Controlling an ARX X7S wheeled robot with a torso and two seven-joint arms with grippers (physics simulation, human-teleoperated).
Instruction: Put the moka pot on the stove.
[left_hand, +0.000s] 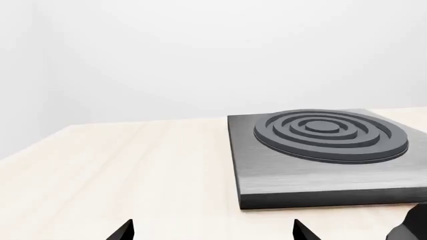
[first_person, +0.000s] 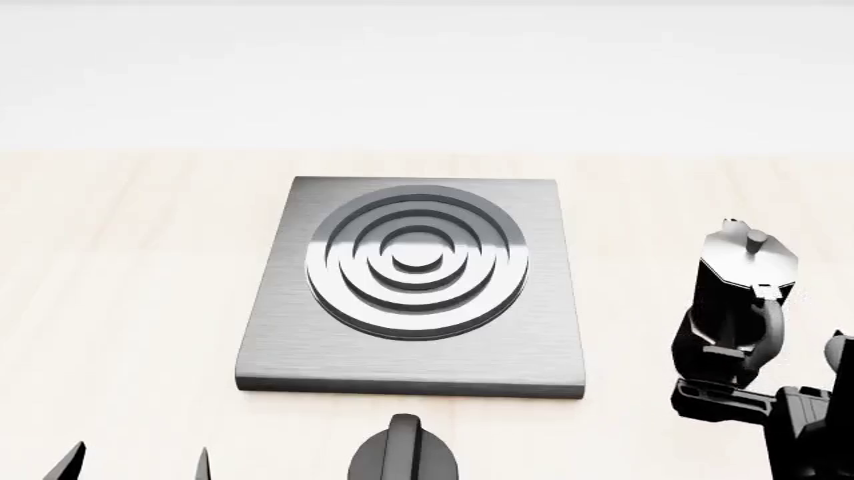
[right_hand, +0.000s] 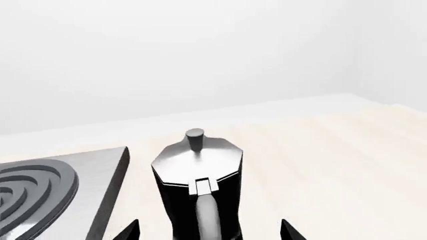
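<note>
Currently, the moka pot (first_person: 742, 300) stands upright on the light wooden table (first_person: 120, 300), to the right of the stove (first_person: 416, 283) and apart from it, with its curved handle turned toward the robot. The stove lies flat at the table's centre; its burner rings carry nothing. A short black knob (first_person: 404, 453) sits on the table just in front of the stove's near edge.

The right gripper (right_hand: 210, 231) is positioned at the pot's handle side. In the right wrist view its two fingertips (right_hand: 128, 231) stand spread, one on each side of the pot body, without closing on it.

The left gripper (left_hand: 213, 231) hovers low over the table at the front left, near the stove's front edge. Its fingertips (left_hand: 123, 231) are apart and hold nothing.
</note>
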